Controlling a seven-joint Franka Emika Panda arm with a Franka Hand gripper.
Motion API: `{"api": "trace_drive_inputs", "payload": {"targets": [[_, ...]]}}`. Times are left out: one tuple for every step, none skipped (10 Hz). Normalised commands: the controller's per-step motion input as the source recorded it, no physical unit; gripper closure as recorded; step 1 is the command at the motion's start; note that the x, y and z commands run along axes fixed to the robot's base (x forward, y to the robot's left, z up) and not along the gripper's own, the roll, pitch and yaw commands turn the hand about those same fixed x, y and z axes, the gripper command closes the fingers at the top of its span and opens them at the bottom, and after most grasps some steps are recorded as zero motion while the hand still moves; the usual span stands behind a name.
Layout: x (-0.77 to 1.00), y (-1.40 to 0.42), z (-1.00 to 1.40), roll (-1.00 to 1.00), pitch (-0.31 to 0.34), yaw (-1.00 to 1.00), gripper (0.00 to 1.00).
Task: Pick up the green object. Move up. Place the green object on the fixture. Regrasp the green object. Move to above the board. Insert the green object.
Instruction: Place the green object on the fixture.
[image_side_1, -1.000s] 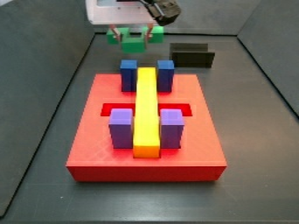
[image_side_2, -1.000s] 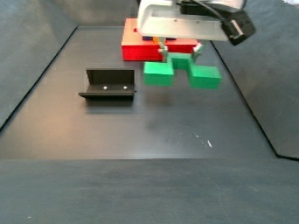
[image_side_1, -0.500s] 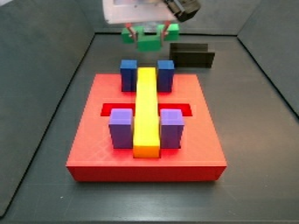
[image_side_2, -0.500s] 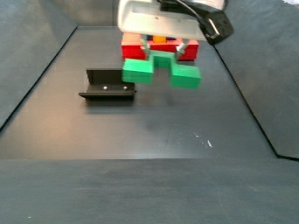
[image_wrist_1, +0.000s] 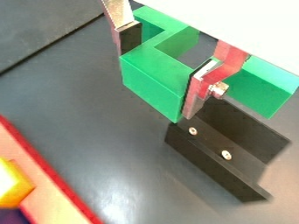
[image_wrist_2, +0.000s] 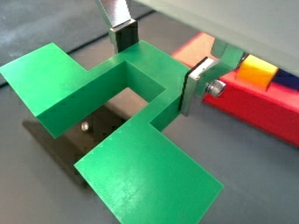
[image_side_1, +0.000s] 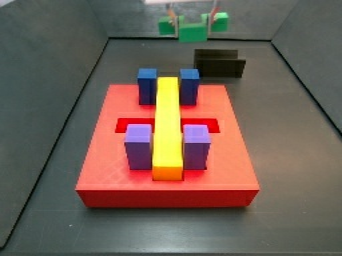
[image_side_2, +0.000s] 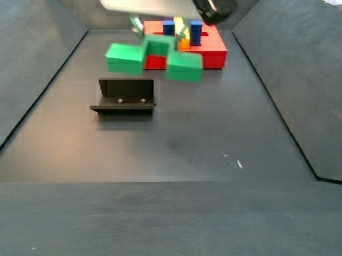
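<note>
I see the gripper (image_wrist_2: 158, 63) closed on the green object (image_wrist_2: 111, 131); its two silver fingers (image_wrist_2: 197, 81) press on the two sides of the narrow middle part, and the wide arms of the piece stick out on both sides. In a wrist view the same hold is visible, with the gripper (image_wrist_1: 167, 54) clamping the green object (image_wrist_1: 163, 80) above the dark floor. In a side view the green object (image_side_2: 150, 56) hangs in the air, clear of the floor, and the fixture (image_side_2: 123, 96) stands on the floor just below and near it. In a wrist view the fixture (image_wrist_1: 228, 157) lies under the piece, apart from it, with two small screws on its plate. The board (image_side_1: 167, 150) rests on the floor toward the near edge in a side view, well apart from the fixture (image_side_1: 219, 63), which stands close to the far edge. On the board I see the yellow bar (image_side_1: 167, 125), two blue blocks (image_side_1: 147, 79) and two purple blocks (image_side_1: 138, 146).
</note>
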Motion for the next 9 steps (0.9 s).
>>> {"api": "trace_drive_inputs", "payload": {"targets": [[0.77,-0.01,0.39,-1.00,0.240,-0.17,1.00],[0.73,0.00,0.32,-1.00,0.257,-0.13,1.00],[0.76,-0.01,0.16,-1.00,0.291,-0.08,1.00],[0.78,-0.01,0.09,-1.00,0.280,-0.03,1.00],[0.73,0.00,0.04,-1.00,0.289,0.00,1.00],[0.75,0.00,0.00,-0.96,0.303,0.00,1.00],[0.78,0.00,0.00,-0.87,0.294,0.00,1.00],[0.84,0.00,0.00,-0.70,0.217,0.00,1.00],[0.87,0.00,-0.07,-0.64,0.126,0.00,1.00]]}}
